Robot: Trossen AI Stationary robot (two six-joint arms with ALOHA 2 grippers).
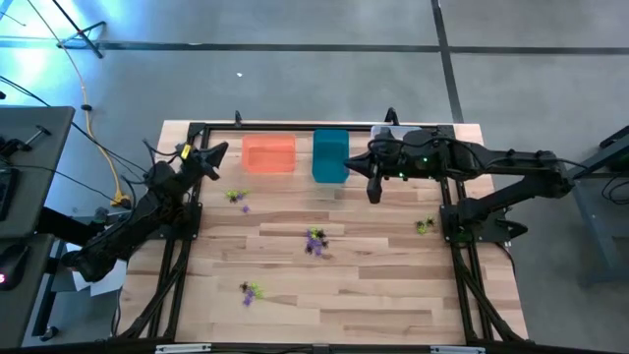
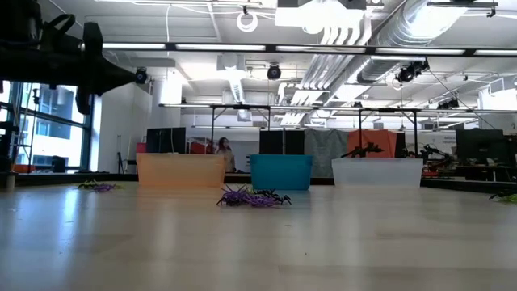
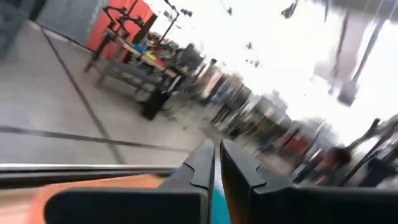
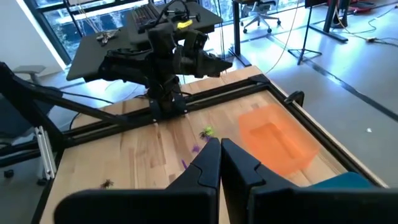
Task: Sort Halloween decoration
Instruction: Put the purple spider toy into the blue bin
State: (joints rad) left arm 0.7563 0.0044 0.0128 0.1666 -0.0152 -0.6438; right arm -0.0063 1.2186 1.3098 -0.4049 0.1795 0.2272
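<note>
The Halloween decoration lies in small spidery clusters on the wooden table: purple and black in the middle (image 1: 314,241) (image 2: 252,197), yellow-green and purple at the left (image 1: 236,198) (image 4: 206,132), one near the front (image 1: 251,291), and one at the right (image 1: 425,226). My left gripper (image 1: 218,149) (image 3: 216,165) is shut and holds nothing. It sits at the table's far left corner beside the orange bin (image 1: 268,154). My right gripper (image 1: 373,195) (image 4: 219,155) is shut with nothing in it, raised above the table just right of the teal bin (image 1: 330,155).
Orange (image 2: 181,170), teal (image 2: 281,171) and clear (image 2: 377,172) bins stand in a row along the far edge. Black frame rails run down both sides of the table (image 1: 182,246) (image 1: 462,265). Bare wood lies between the clusters.
</note>
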